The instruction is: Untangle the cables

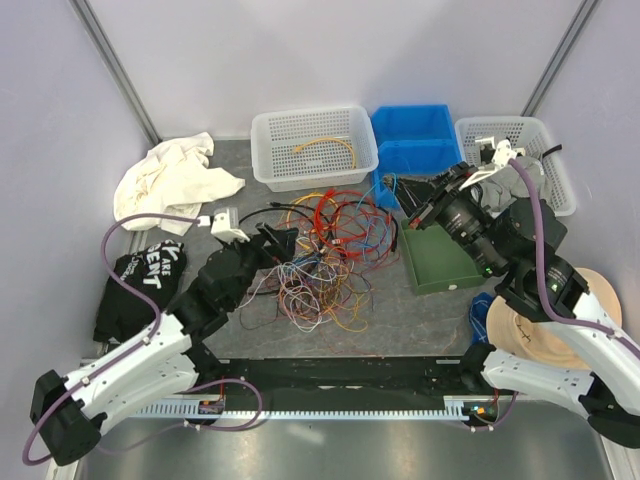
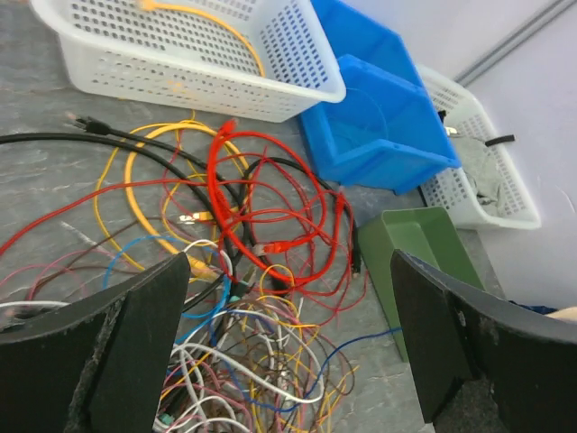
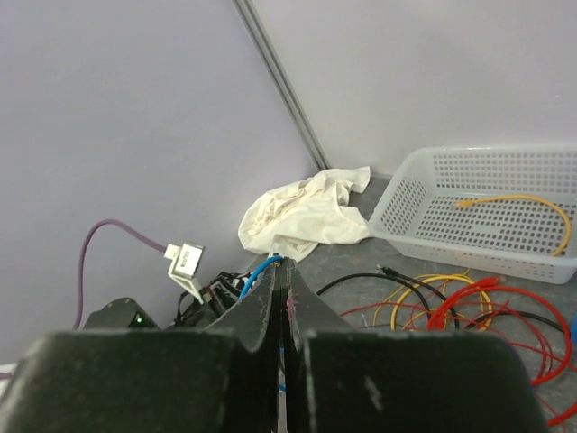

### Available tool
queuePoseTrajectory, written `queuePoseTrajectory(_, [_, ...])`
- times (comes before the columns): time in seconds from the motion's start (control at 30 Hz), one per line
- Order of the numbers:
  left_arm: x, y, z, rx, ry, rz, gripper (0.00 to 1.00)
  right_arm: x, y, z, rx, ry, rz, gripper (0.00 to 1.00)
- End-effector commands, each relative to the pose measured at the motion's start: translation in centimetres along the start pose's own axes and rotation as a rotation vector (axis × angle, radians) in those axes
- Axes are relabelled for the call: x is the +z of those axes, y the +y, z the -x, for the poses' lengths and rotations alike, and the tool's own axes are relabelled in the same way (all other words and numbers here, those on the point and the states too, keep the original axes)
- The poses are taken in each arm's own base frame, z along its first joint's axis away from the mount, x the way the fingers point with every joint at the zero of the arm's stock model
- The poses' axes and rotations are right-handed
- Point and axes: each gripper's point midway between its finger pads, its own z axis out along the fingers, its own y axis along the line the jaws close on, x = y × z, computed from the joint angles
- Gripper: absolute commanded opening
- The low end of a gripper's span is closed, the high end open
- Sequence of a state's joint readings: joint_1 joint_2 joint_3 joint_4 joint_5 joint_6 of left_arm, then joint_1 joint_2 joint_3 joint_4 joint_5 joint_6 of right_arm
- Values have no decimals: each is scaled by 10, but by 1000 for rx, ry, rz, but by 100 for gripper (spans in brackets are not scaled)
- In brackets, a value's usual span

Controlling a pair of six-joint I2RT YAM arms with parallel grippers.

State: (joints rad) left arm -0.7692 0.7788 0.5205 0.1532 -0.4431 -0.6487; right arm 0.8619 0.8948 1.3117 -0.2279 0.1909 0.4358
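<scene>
The cables (image 1: 325, 255) lie in one tangle of red, orange, yellow, black, white and blue wires at the table's middle. They also show in the left wrist view (image 2: 261, 216) and the right wrist view (image 3: 478, 307). My left gripper (image 1: 283, 242) is wide open (image 2: 288, 262) and hovers over the tangle's left side, holding nothing. My right gripper (image 1: 405, 212) is at the tangle's right edge. It is shut (image 3: 281, 267), with a thin blue cable (image 3: 257, 271) coming out at its tips. One yellow cable (image 1: 325, 143) lies apart in the white basket.
A white basket (image 1: 310, 112), a blue bin (image 1: 415, 125) and a second white basket (image 1: 555, 170) stand along the back. A green tray (image 1: 440, 265) sits right of the tangle. A white cloth (image 1: 170, 180) and a black cloth (image 1: 140, 275) lie left. A wooden spool (image 1: 560, 320) is at the right.
</scene>
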Motion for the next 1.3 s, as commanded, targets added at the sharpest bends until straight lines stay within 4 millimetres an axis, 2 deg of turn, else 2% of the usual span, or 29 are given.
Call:
queuePoseTrajectory(0.0, [-11,3,12,-6,-83,-38,100,5,0,9,-22,-13,-20,0])
queuePoseTrajectory(0.03, [-12,-8,14,-2,-106,-114,100,6,0,8,-17,-12,-21,0])
queuePoseTrajectory(0.07, [-20,-28,13,17,-144,-276,100,7,1,8,-14,-11,-18,0])
queuePoseTrajectory(0.1, [-26,-40,16,24,-187,-368,100,7,2,10,-12,-13,-15,0])
queuePoseTrajectory(0.13, [-30,-39,2,47,-179,-419,100,6,3,11,-12,-14,-11,0])
queuePoseTrajectory(0.17, [-37,-55,7,74,-209,-515,100,6,4,11,-8,-14,-10,0])
queuePoseTrajectory(0.37, [-32,-89,-39,308,-78,-674,100,2,9,22,-10,-17,-3,0])
queuePoseTrajectory(0.53, [-28,-104,-50,366,-63,-743,100,-2,11,25,-14,-14,4,0])
queuePoseTrajectory(0.63, [-21,-109,-65,402,-26,-755,100,-5,11,26,-19,-14,5,0])
queuePoseTrajectory(0.67, [-16,-106,-75,410,0,-747,100,-6,11,27,-22,-15,6,0])
queuePoseTrajectory(0.77, [-8,-109,-82,409,4,-750,100,-8,13,29,-23,-17,15,0])
queuePoseTrajectory(0.8, [-2,-106,-92,415,27,-740,99,-9,13,31,-22,-20,17,0])
queuePoseTrajectory(0.83, [0,-110,-90,412,17,-747,99,-9,13,32,-27,-20,17,0])
queuePoseTrajectory(0.93, [13,-107,-103,423,46,-725,99,-11,15,36,-31,-24,20,0])
queuePoseTrajectory(1.0, [21,-111,-99,420,19,-716,99,-13,18,41,-29,-31,30,0])
queuePoseTrajectory(1.03, [29,-108,-106,427,31,-694,98,-13,18,40,-29,-29,30,0])
queuePoseTrajectory(1.1, [37,-113,-104,423,16,-688,94,-14,17,41,-32,-29,27,0])
queuePoseTrajectory(1.17, [42,-112,-109,428,29,-680,76,-15,16,42,-37,-31,21,0])
queuePoseTrajectory(1.2, [43,-115,-108,429,24,-686,64,-16,15,42,-39,-28,13,0])
queuePoseTrajectory(1.23, [43,-115,-109,428,27,-685,40,-16,12,43,-44,-32,1,0])
queuePoseTrajectory(1.27, [44,-114,-108,428,25,-680,28,-17,12,44,-48,-34,-1,0])
